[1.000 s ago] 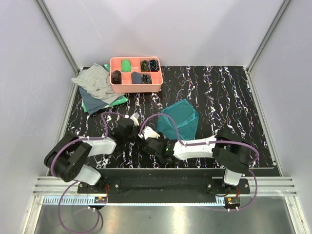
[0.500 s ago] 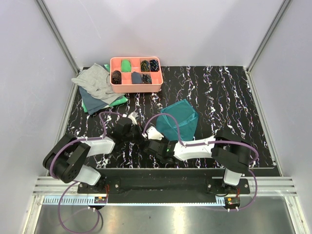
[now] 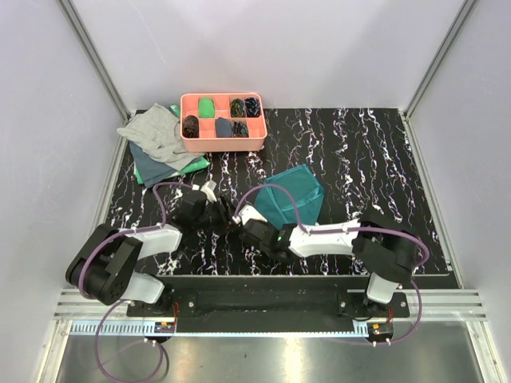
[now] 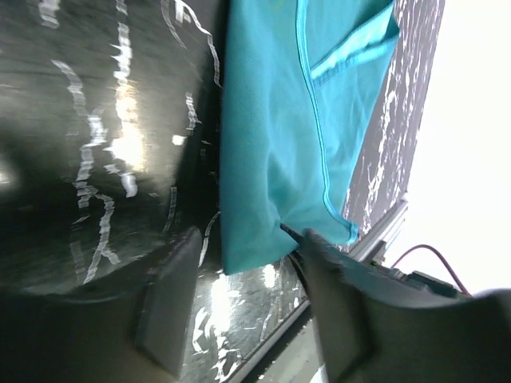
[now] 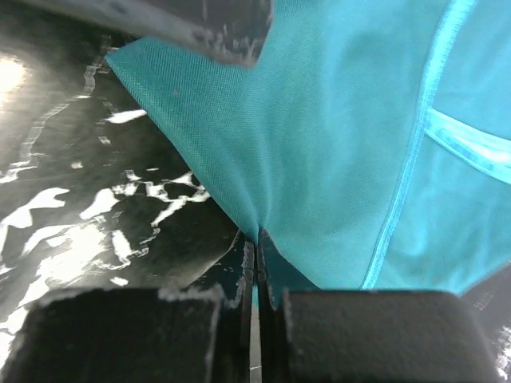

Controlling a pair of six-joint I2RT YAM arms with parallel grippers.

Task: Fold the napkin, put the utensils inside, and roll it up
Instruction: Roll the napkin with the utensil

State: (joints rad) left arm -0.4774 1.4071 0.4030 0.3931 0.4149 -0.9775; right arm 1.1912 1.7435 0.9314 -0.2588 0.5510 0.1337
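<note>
Here, mid-frame, the right fingers (image 5: 128, 331) pinch tight on an edge of the napkin (image 3: 294, 195) on the desk (image 3: 359, 144), while the left fingers (image 4: 172, 299) stand apart, its corner between them.

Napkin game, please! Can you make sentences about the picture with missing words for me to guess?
1. The right gripper is ____ on the napkin.
2. The left gripper is ____, with its fingers apart.
3. In the top view, the grey cloth lies to the ____ of the tray.
Missing words: shut, open, left.
</note>
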